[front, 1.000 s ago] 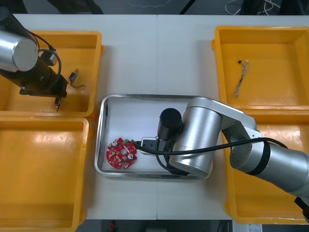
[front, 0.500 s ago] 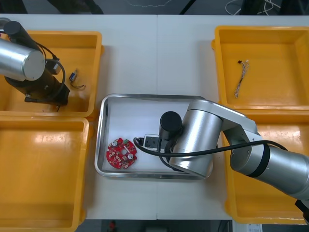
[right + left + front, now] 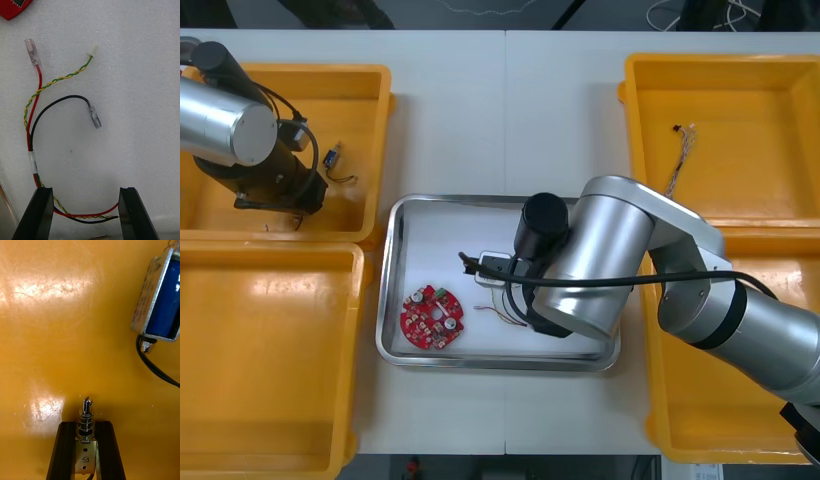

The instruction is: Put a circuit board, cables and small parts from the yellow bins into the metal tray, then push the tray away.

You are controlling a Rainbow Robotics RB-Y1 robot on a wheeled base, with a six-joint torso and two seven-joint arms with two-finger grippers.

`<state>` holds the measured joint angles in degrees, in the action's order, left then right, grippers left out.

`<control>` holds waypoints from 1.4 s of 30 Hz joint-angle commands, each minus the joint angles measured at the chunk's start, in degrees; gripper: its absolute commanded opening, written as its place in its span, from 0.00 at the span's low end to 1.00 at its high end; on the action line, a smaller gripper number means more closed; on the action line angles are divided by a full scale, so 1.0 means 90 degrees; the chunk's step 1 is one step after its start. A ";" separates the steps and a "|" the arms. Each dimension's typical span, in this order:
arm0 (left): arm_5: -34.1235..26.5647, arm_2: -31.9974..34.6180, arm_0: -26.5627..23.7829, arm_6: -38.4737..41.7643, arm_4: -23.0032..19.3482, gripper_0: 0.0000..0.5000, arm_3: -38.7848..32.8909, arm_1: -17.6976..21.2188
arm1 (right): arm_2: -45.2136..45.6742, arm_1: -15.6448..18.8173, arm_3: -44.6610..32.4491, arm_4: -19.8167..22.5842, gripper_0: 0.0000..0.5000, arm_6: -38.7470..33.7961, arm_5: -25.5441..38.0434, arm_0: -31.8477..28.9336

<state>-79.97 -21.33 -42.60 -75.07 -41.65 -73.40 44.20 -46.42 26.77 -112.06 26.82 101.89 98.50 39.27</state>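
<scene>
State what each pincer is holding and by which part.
Left pincer: small metal part, gripped by its base end. Right pincer: open, nothing held; cables lie between its fingers.

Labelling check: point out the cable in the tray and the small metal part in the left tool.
cable (image 3: 33, 163): right wrist view, white sleeve.
small metal part (image 3: 86, 422): left wrist view, spring.
</scene>
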 commanded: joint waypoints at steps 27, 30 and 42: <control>-0.3337 0.1403 -0.0189 0.0499 0.0243 0.00 -0.3670 -0.0975 | 0.3508 0.0131 -0.1006 0.0721 1.00 -0.0032 0.1278 0.0646; -0.3337 0.1373 -0.0189 0.0783 0.0214 0.00 -0.3915 -0.1288 | 0.3752 0.0277 -0.1006 0.0682 1.00 -0.0041 0.1278 0.0637; -0.3127 -0.0150 -0.0189 0.2179 0.0595 0.00 -0.4120 -0.1854 | 0.4807 0.0834 -0.0781 0.0272 1.00 -0.0217 0.1278 0.0539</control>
<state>-109.45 -18.28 -42.61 -60.69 -38.15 -109.37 28.95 -7.37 31.85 -118.96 30.18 101.75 109.83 42.86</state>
